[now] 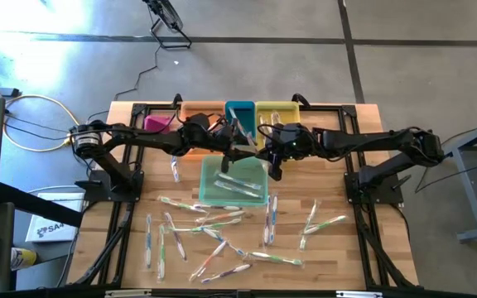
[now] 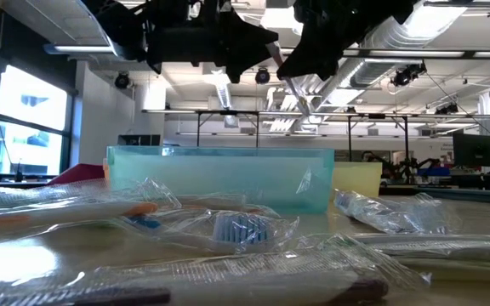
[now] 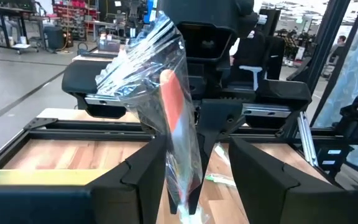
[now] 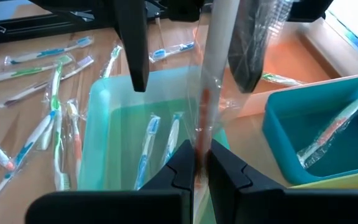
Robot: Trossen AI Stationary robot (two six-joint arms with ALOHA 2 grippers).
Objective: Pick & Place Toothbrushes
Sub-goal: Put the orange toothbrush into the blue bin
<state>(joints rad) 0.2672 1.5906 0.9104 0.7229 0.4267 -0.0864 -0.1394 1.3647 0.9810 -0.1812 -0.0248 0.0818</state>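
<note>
Mid hand-over above the pale green bin (image 1: 233,184): right gripper (image 4: 199,163) clamped on a wrapped orange toothbrush (image 4: 213,74), left gripper (image 3: 194,162) partly open, presumably releasing.

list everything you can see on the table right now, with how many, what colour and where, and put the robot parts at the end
wrapped toothbrush: one, orange accent, clear wrapper, held upright between the two grippers above the pale green bin
loose toothbrushes: well over a dozen, blue, green, pink and orange accents, scattered on the table in front of the pale green bin
pale green bin: one, mid-table, at least two blue toothbrushes inside
back row of bins: four, pink, orange, teal, yellow, along the far edge; the teal one holds an orange toothbrush
table: one, light wood, dark frame
left gripper: dark, open around the wrapper
right gripper: dark, shut on the wrapped toothbrush's lower end
</note>
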